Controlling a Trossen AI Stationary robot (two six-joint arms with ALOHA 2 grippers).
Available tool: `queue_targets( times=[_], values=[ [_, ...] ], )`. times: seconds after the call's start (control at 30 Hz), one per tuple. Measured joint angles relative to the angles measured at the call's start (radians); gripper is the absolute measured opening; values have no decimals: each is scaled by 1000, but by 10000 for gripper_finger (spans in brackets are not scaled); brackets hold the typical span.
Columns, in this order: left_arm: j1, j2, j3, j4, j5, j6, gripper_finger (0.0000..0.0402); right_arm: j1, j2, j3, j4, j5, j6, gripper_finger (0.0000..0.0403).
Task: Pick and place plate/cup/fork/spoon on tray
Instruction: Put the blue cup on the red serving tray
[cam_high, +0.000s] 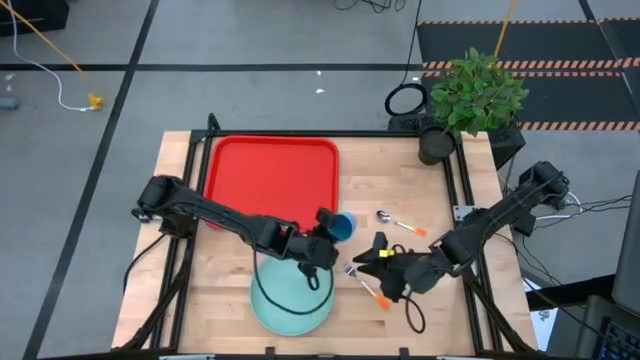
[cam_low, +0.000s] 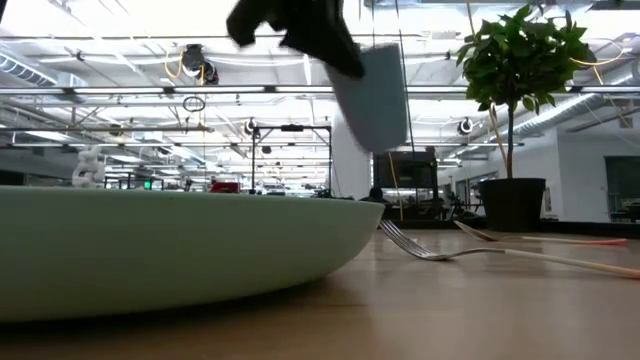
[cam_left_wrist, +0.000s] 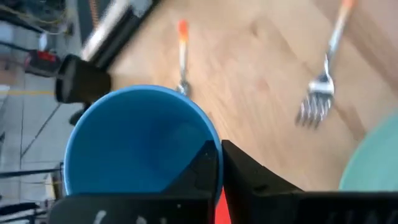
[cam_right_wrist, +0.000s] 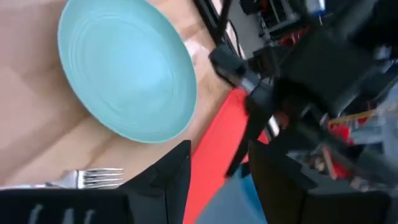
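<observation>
None of the four things is yet seen on the tray (cam_high: 272, 170), whose red surface is shown bare in the high view. The cup (cam_high: 342, 226) is held by the left gripper (cam_high: 325, 232), its fingers (cam_left_wrist: 208, 171) clenched over the blue rim, and it is lifted clear of the tabletop (cam_high: 440, 310), as is seen in the low view; it hangs just beside the near right corner of the tray. The plate (cam_high: 290, 300) lies on the tabletop near the front edge, under the left arm. The fork (cam_high: 366, 285) lies to the right of the plate, and the spoon (cam_high: 398, 224) lies farther back, apart from it. The left arm is stretched from the left side across the tabletop toward the middle. The right gripper (cam_high: 382, 262) is held high over the fork with its fingers released and nothing between them, the right arm being reached in from the right side. It is judged that the task is at its beginning: the cup is under way, and plate, fork and spoon are left to be placed.
</observation>
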Motion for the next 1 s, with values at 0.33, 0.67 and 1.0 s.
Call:
queue_targets(
  times=[0.33, 0.67, 1.0],
  values=[
    [8, -179, 0, -260, -53, -299, 9, 6, -82, 0, -132, 51, 339, 130],
    [17, -256, -2, -589, -137, -506, 8, 4, -144, 0, -263, 140, 596, 118],
    [160, -336, -4, -711, -145, -551, 7, 4, -147, 0, -286, 139, 665, 118]
  ],
)
